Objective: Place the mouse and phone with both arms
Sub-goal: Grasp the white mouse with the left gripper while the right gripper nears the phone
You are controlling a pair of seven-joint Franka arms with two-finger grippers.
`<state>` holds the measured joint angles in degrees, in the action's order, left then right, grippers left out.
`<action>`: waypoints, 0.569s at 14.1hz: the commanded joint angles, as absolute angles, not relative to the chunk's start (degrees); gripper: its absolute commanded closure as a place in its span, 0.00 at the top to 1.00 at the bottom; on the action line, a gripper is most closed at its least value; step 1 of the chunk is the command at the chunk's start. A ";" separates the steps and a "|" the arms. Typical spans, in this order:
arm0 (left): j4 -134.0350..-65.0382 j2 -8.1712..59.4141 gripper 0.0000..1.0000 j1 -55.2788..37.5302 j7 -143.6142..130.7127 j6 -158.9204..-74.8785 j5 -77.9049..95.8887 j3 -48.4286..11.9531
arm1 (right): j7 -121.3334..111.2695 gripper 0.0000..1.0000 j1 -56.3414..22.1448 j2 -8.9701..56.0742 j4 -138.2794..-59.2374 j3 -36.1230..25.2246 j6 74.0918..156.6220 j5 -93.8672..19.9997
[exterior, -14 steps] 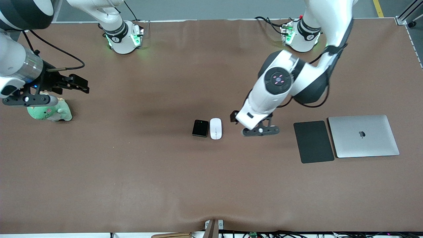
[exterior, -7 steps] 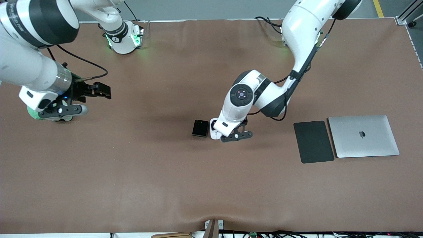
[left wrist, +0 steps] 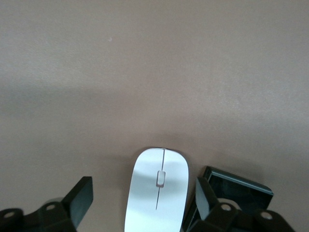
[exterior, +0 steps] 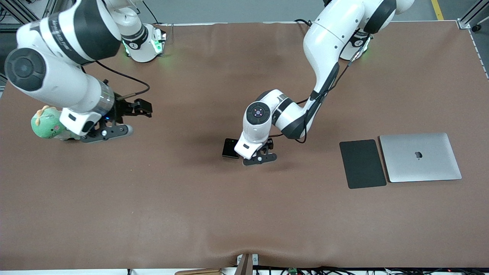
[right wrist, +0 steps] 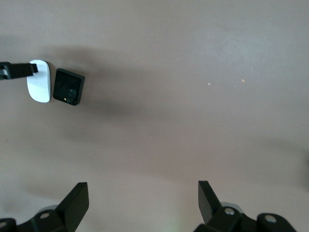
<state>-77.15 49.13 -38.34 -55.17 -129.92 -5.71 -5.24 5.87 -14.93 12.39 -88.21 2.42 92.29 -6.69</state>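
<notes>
The white mouse (left wrist: 157, 193) lies on the brown table below the fingers of my left gripper (left wrist: 143, 198), which is open and still above it. One finger (left wrist: 205, 195) is still above the table, over the near edge of the black phone (left wrist: 239, 189). In the front view the left hand (exterior: 247, 149) hides the mouse, and the phone (exterior: 229, 148) shows beside it, toward the right arm's end. My right gripper (right wrist: 140, 198) hangs open and empty over bare table, well apart from the mouse (right wrist: 39, 80) and the phone (right wrist: 68, 87).
A green plush toy (exterior: 47, 126) sits beside the right hand (exterior: 91, 128) at the right arm's end of the table. A dark grey mat (exterior: 362, 163) and a closed silver laptop (exterior: 420, 156) lie side by side at the left arm's end.
The left arm swung from beside the mouse to right over it and came down toward it. The right arm moved off the plush toy toward the table's middle.
</notes>
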 commanded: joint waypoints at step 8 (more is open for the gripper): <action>-74.27 52.82 0.90 -40.52 -56.34 -130.52 -6.94 -3.87 | 6.50 1.00 -17.49 26.27 -86.57 1.85 101.85 -7.38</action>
